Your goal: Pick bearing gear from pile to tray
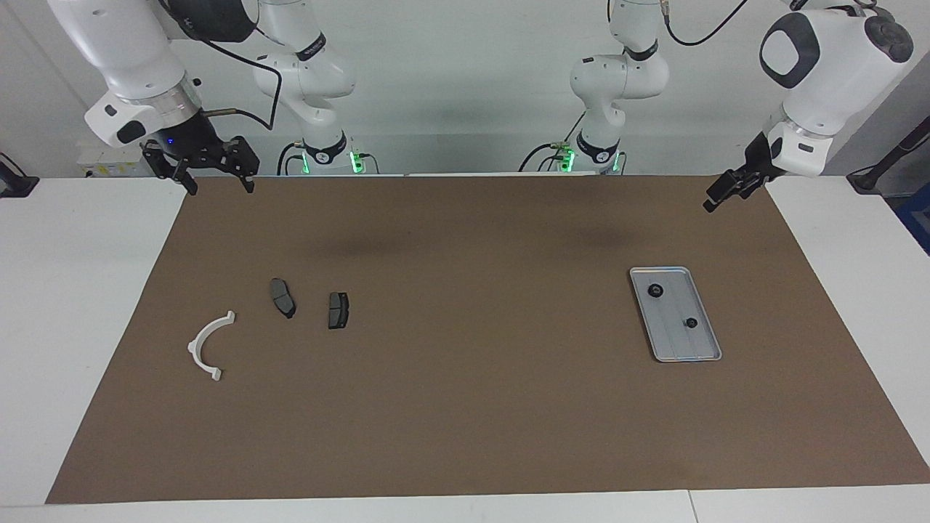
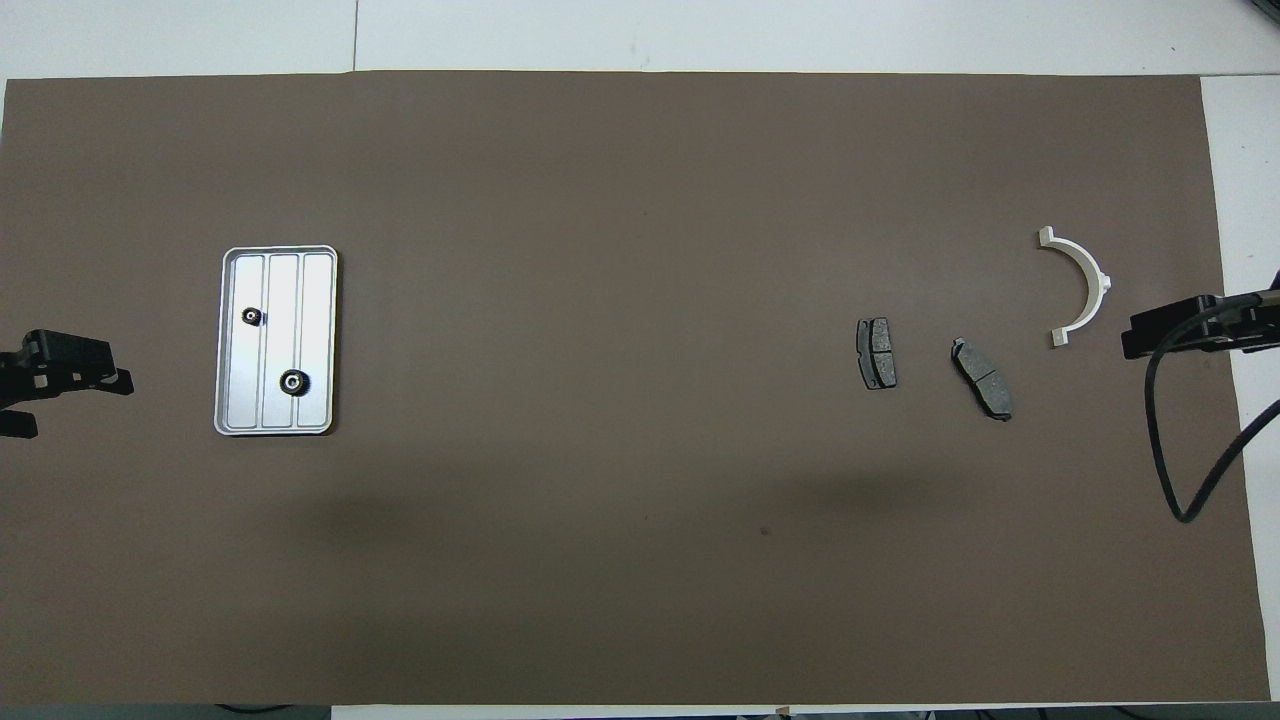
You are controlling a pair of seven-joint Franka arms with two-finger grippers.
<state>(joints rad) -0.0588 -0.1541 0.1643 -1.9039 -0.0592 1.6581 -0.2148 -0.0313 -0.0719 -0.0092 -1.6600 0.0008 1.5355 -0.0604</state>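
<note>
The silver tray (image 1: 668,334) lies toward the left arm's end of the table and also shows in the overhead view (image 2: 315,330). Two small black round gears (image 1: 655,291) (image 1: 691,322) lie in it. The pile lies toward the right arm's end: a white half-ring bracket (image 1: 209,345) and two dark grey brake pads (image 1: 282,297) (image 1: 338,310). No small black piece shows among them. My right gripper (image 1: 220,185) is open and empty, raised over the mat's edge. My left gripper (image 1: 716,200) hangs raised over the mat's edge, away from the tray.
A brown mat (image 1: 465,407) covers most of the white table. A black cable (image 2: 1190,480) loops down from the right arm over the mat's edge. The bracket (image 2: 1085,285) and pads (image 2: 876,353) (image 2: 982,378) lie apart from each other.
</note>
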